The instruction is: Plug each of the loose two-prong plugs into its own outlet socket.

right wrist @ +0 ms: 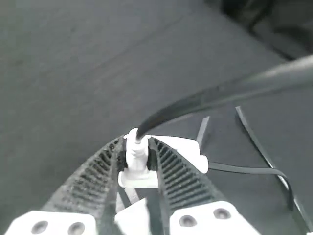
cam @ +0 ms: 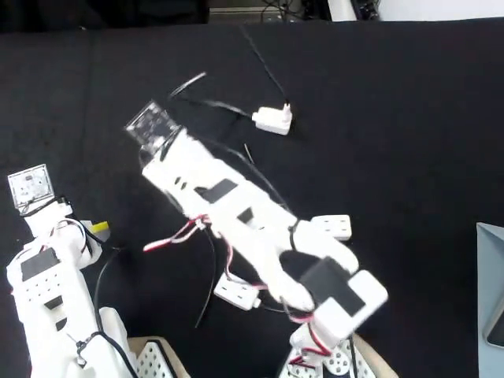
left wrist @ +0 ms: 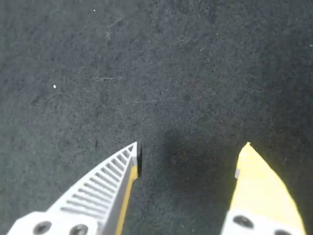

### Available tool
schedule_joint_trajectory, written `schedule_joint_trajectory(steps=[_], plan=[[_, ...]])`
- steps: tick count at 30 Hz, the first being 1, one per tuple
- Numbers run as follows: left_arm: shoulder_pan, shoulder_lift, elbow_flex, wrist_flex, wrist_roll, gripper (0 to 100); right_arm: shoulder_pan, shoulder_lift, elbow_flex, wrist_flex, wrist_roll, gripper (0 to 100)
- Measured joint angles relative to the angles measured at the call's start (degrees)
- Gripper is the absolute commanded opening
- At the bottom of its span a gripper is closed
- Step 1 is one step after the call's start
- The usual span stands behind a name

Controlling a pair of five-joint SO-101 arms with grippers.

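Right gripper (right wrist: 136, 147) is clamping a white plug (right wrist: 137, 176) between narrowed fingers. The black cord (right wrist: 210, 100) is arching out of the plug's end, away from the wrist. The prongs are hiding from view, so I cannot tell which way they are pointing. In the high view this arm is lying stretched out across the table (cam: 409, 118), and both sockets are sitting back toward its base. One socket (cam: 332, 227) is lying just beside the forearm, and the other socket (cam: 236, 293) is lying partly under it, between the two bases. The targets are therefore sitting well apart from the held plug and behind it, with the arm's own body and red wiring (cam: 169, 238) crossing the way. A second plug (cam: 273, 120) is lying loose farther out, its cord trailing toward the right gripper. Left gripper (left wrist: 191, 145) is hanging wide open over bare table, holding nothing.
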Motion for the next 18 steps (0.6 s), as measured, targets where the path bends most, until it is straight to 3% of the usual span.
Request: schedule_joint_trajectory(steps=[10,15,18], plan=[[0.0,-0.3,0.7,0.0,-0.1,32,9.4,16.4,-12.2,-4.6,0.0,4.4],[0.0,-0.3,0.7,0.0,-0.1,32,10.1,17.3,-16.4,4.1,0.0,18.8],[0.0,-0.3,0.7,0.0,-0.1,32,10.1,17.3,-19.1,11.3,0.0,19.4]])
